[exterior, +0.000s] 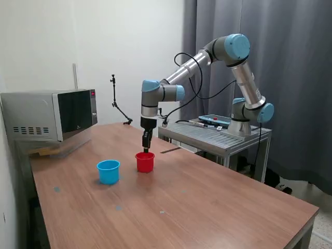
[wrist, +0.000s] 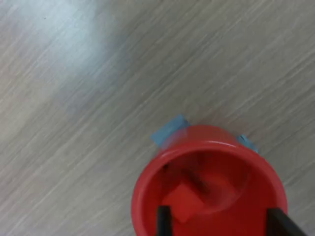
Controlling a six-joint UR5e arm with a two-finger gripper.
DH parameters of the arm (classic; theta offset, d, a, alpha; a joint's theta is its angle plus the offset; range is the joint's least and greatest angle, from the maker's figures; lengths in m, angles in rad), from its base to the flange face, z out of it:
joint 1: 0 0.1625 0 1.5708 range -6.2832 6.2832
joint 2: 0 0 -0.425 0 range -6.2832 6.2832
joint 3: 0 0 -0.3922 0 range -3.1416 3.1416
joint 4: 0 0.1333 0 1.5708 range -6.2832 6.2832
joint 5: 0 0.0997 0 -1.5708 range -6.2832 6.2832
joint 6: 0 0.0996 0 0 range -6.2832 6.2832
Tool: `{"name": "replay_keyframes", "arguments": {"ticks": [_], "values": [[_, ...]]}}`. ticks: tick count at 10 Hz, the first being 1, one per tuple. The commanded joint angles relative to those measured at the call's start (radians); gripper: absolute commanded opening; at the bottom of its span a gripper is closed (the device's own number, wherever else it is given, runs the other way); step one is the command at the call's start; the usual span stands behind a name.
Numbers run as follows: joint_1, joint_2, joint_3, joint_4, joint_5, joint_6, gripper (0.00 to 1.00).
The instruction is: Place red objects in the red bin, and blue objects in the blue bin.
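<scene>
Wrist view shows a red cube (wrist: 184, 204) lying in the red cup (wrist: 209, 147); tool (wrist: 216, 221) spread, empty; no other cubes visible.

- No readable text, brand, number or sign in either view.
- microwave (exterior: 49, 115): a small red spot on its control strip and a pale mark low on the door, both too small to read.
- red cup (wrist: 209, 187): plain, with no print seen.
- light blue cup (exterior: 108, 171): plain.
</scene>
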Motion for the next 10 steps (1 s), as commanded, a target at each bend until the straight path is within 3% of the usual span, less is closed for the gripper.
{"name": "replay_keyframes", "arguments": {"ticks": [1, 6, 10], "values": [[0.001, -0.001, 0.000, 0.002, 0.000, 0.000, 1.00], [0.007, -0.001, -0.005, 0.008, 0.001, -0.015, 1.00], [0.020, -0.123, -0.008, 0.049, 0.001, -0.178, 1.00]]}}
